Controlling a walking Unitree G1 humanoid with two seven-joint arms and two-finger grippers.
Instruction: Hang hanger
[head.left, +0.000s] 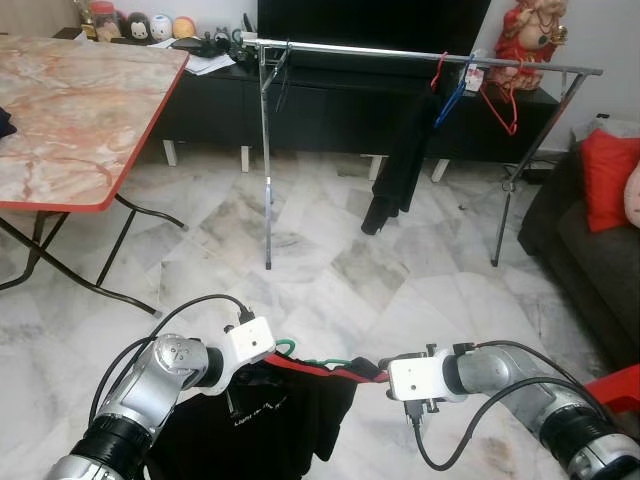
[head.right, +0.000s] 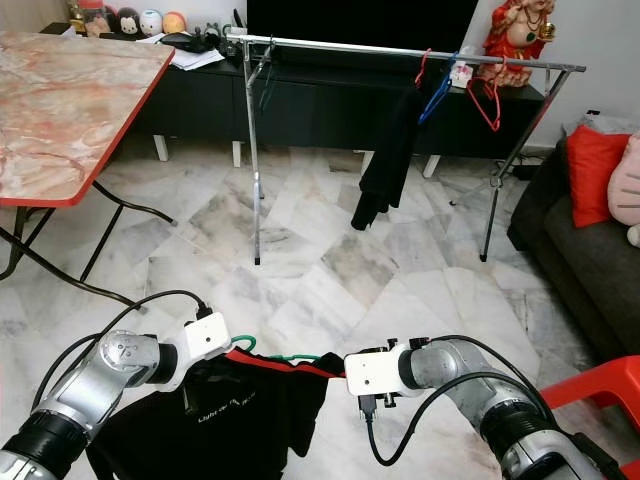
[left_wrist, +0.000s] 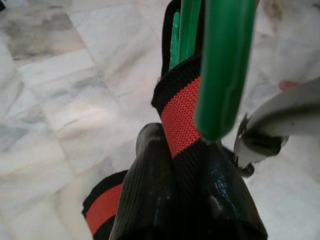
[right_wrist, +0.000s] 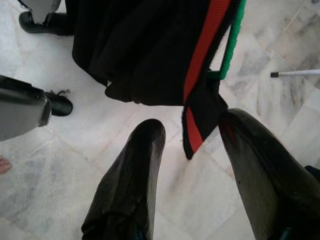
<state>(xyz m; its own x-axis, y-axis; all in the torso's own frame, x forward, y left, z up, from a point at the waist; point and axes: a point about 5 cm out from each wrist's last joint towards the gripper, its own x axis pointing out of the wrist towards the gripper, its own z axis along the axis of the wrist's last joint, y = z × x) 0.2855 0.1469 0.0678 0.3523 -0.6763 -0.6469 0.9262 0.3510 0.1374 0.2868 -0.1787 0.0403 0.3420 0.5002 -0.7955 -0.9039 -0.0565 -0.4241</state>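
Green plastic hanger (head.left: 300, 358), draped with a black garment with red trim (head.left: 255, 415), hangs low between the two arms, its long axis running from nine to three o'clock. The left gripper (left_wrist: 187, 200) is clamped on the garment's red-striped band beside the hanger. The right gripper (right_wrist: 192, 165) has its fingers spread around the trim's end, gripping nothing. The silver metal clothes rail (head.left: 400, 52) stands well off at twelve o'clock, carrying red and blue hangers (head.left: 470, 90) and a black hanging garment (head.left: 400, 165).
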